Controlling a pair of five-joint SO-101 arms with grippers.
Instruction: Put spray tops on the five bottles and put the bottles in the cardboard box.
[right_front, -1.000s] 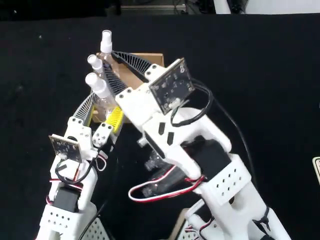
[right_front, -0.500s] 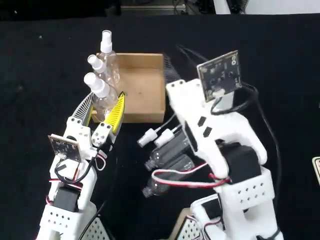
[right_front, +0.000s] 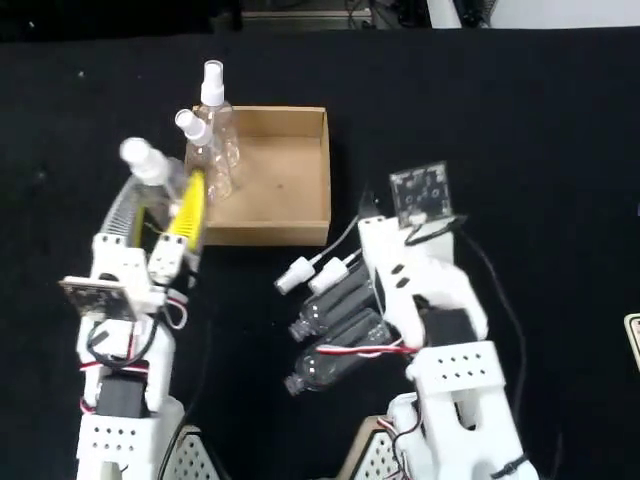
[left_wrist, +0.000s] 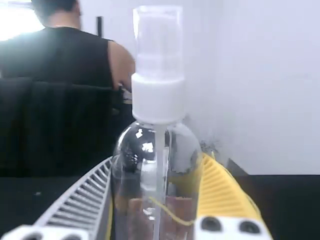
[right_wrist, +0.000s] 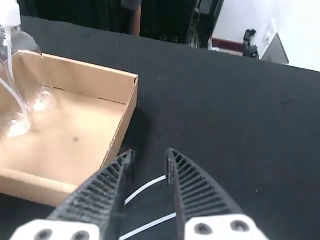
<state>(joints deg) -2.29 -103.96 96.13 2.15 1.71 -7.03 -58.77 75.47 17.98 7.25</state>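
Black cloth table (right_front: 530, 140), whole frame. Cardboard box (right_front: 268, 236) upper centre of the high view, floor mostly bare.

Left gripper (right_front: 163, 200) sits left of centre, just left of the box's left wall. Its grey and yellow jaws are clamped on the belly of a capped bottle (left_wrist: 155, 150), which is upright or nearly so and still outside the box.

Right gripper (right_wrist: 150, 156) hangs just right of centre. Its jaws are a narrow gap apart with nothing between them.

Two capped bottles (right_front: 210, 150) stand at the box's left wall, seemingly inside. Two uncapped bottles (right_front: 325, 315) lie on the cloth below the box, partly under the right arm. Two loose spray tops (right_front: 298, 274) lie just above them.

Judgement: three bottles are capped, and the third now needs boxing. To do it well:
- Raise the bottle's base clear of the wall before crossing.
- Steer right of the standing pair; a brush would topple them.
- Lower onto bare floor.
- Part the jaws only once the base sits flat.
- Back out upward.
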